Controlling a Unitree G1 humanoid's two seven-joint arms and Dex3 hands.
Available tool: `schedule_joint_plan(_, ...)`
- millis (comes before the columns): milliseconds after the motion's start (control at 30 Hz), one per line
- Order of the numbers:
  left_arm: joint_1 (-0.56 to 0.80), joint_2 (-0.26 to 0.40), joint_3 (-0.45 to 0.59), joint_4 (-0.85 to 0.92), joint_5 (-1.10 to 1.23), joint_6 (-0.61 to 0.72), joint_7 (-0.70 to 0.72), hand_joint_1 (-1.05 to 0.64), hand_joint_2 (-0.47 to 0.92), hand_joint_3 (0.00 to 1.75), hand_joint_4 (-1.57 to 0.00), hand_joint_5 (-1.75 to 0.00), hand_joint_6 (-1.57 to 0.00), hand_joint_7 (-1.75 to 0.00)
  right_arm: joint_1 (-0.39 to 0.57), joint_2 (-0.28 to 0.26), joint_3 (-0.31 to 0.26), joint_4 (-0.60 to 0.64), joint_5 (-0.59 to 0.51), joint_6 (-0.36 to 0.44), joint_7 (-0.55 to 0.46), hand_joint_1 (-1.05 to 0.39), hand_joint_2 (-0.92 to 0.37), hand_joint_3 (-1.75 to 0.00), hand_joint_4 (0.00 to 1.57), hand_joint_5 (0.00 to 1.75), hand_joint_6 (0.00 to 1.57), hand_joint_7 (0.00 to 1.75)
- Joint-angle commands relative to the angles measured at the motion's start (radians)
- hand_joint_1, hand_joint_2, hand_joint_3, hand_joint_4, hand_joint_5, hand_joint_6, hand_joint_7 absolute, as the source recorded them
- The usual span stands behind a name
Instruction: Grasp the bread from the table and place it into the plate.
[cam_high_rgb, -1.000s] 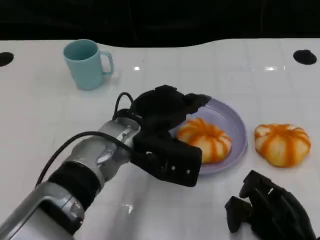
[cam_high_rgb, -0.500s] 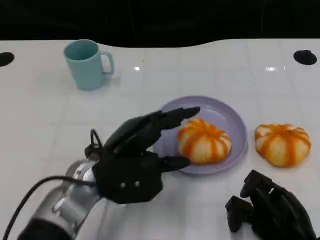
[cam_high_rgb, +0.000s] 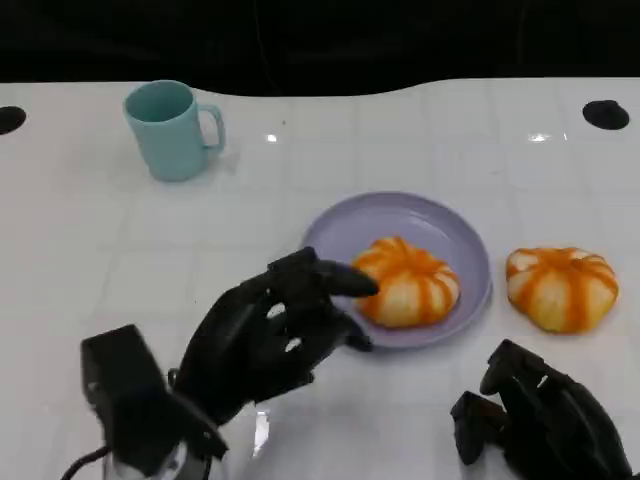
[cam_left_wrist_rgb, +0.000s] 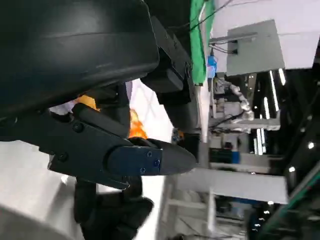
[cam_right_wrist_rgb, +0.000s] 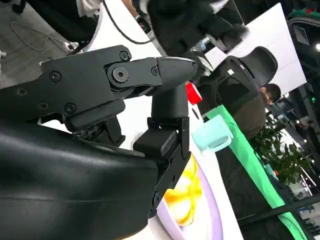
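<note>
An orange-striped bread roll (cam_high_rgb: 408, 282) lies on the lilac plate (cam_high_rgb: 440, 225) at mid-table. A second roll of the same kind (cam_high_rgb: 561, 287) sits on the table just right of the plate. My left hand (cam_high_rgb: 268, 335) hovers to the plate's left front, fingers apart and holding nothing, its fingertips close to the plated roll. The left wrist view shows that hand's fingers (cam_left_wrist_rgb: 125, 152) with a bit of orange bread (cam_left_wrist_rgb: 136, 127) behind them. My right hand (cam_high_rgb: 540, 420) rests low at the front right, fingers curled, nothing in it; its fingers (cam_right_wrist_rgb: 150, 80) hold nothing in the right wrist view either.
A teal mug (cam_high_rgb: 170, 128) stands at the back left. Two dark round holes (cam_high_rgb: 607, 114) mark the table's far corners. The right wrist view shows the mug (cam_right_wrist_rgb: 215, 135), the plate rim (cam_right_wrist_rgb: 210, 210) and a seated person (cam_right_wrist_rgb: 250, 97) beyond the table.
My left hand has drawn back from over the plate toward the front left, leaving the roll on the plate; its fingers are closing. The right hand has stayed put.
</note>
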Motion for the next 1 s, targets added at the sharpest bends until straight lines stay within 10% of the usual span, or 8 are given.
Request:
schedule_joint_plan(33, 0.078, 0.023, 0.037, -0.107, -0.104, 0.14, -0.053, -0.69, 0.92, 0.41, -0.61, -1.75, -0.47, -1.59, -0.009, -0.011, -0.012, 0.009, 0.01, -0.006, 0.0, -0.56, -0.92, -0.24, 0.76, 1.71, 0.68, 1.45)
schedule_joint_plan(1000, 0.175, -0.008, 0.151, -0.069, -0.19, 0.295, -0.232, -0.68, 0.92, 0.26, -0.85, -1.75, -0.59, -1.75, -0.03, -0.014, -0.02, 0.056, 0.011, -0.03, 0.019, -0.55, -0.92, -0.23, 0.77, 1.68, 0.68, 1.42)
